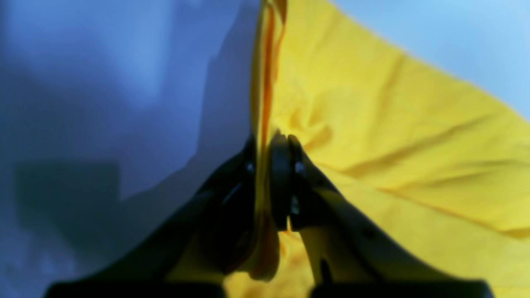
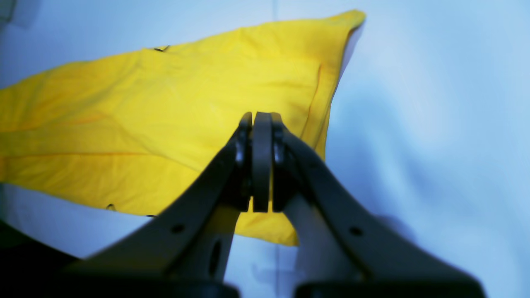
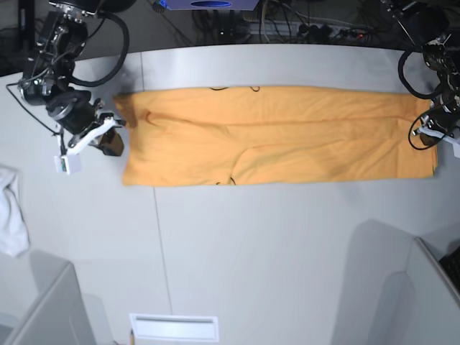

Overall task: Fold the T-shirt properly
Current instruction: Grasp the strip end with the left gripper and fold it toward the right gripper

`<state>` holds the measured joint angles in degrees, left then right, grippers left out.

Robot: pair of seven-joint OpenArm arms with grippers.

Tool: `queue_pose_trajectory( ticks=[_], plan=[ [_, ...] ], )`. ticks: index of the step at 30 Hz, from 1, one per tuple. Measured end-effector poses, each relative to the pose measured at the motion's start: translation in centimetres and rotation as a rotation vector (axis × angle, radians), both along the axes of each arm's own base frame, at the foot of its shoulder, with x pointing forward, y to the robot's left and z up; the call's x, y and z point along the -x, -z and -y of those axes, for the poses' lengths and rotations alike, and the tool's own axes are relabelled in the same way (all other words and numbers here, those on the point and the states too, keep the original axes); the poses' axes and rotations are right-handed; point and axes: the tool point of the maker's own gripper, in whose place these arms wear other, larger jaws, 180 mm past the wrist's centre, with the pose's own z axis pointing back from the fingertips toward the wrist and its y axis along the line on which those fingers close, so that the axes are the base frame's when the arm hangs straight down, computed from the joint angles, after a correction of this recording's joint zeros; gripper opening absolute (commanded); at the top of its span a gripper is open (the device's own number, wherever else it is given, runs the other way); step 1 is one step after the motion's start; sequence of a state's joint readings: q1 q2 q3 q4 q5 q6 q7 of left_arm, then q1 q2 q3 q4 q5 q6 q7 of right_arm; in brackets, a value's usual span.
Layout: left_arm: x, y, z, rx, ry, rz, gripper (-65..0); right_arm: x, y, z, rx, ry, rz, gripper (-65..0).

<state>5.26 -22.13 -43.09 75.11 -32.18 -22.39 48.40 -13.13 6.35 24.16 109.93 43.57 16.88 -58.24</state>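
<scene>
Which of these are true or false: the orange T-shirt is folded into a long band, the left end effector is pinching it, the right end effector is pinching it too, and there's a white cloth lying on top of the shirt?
1. The plain orange cotton T-shirt lies as a long band across the grey table. True.
2. The left end effector is closed on the shirt's fabric. True.
3. The right end effector also grips the shirt. False: it is shut on nothing, near the shirt's end.
4. The small white cloth lies on the shirt. False: it sits apart at the table's edge.
</scene>
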Motion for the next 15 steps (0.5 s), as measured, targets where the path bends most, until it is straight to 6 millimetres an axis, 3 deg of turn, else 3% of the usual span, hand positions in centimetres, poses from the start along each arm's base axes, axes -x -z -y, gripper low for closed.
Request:
queue_pose_trajectory(
  ticks=[4, 15],
  plan=[
    [-1.1, -3.3, 1.1, -0.081, 0.063, 0.097, -65.0, 0.1, -0.1, -0.1, -0.012, -0.005, -0.001, -65.0],
    [-0.1, -6.4, 7.4, -0.121, 0.153, 0.183, -65.0, -0.6, -0.7, -0.1, -0.013, -0.002, 0.024, -65.0]
  ],
)
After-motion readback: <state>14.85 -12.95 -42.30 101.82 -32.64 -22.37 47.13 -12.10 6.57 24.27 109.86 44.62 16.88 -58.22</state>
